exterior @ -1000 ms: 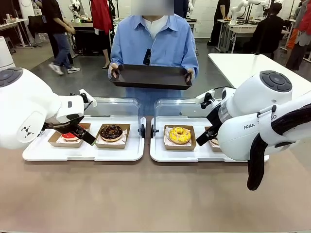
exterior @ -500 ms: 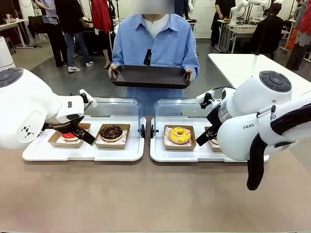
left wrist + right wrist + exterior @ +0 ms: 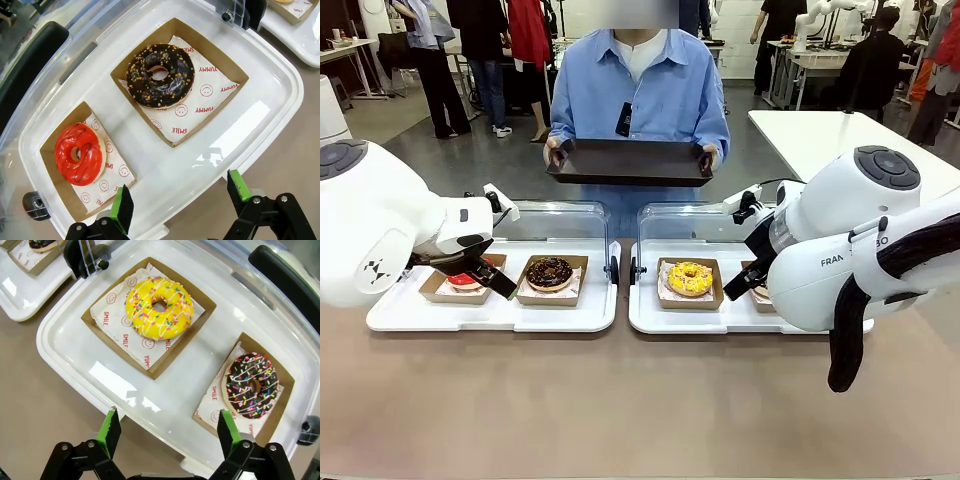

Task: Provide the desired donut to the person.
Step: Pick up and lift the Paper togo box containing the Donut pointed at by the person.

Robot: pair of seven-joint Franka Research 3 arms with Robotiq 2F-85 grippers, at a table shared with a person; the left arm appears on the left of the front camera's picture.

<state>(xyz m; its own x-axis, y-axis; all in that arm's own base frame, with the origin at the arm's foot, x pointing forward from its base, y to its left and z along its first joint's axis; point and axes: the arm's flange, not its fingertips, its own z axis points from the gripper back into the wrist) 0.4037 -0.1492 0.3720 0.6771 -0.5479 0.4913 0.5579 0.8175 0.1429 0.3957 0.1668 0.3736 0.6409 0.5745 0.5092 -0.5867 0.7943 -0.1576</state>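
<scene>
Both tools are released, jaws wide. Ahead of the left tool (image 3: pixel 180 195) lie the red donut (image 3: pixel 78 153) and nut-topped chocolate donut (image 3: pixel 160 76); ahead of the right tool (image 3: pixel 167 431), the yellow donut (image 3: pixel 159 308) and sprinkled chocolate donut (image 3: pixel 251 385). Nothing shows which is wanted — a wrong pick is the main risk. Beyond both tools, raised clear lids (image 3: pixel 555 220) stand between them and the person (image 3: pixel 640 95) holding the dark tray (image 3: pixel 628 160) — they could snag a lifted donut.
</scene>
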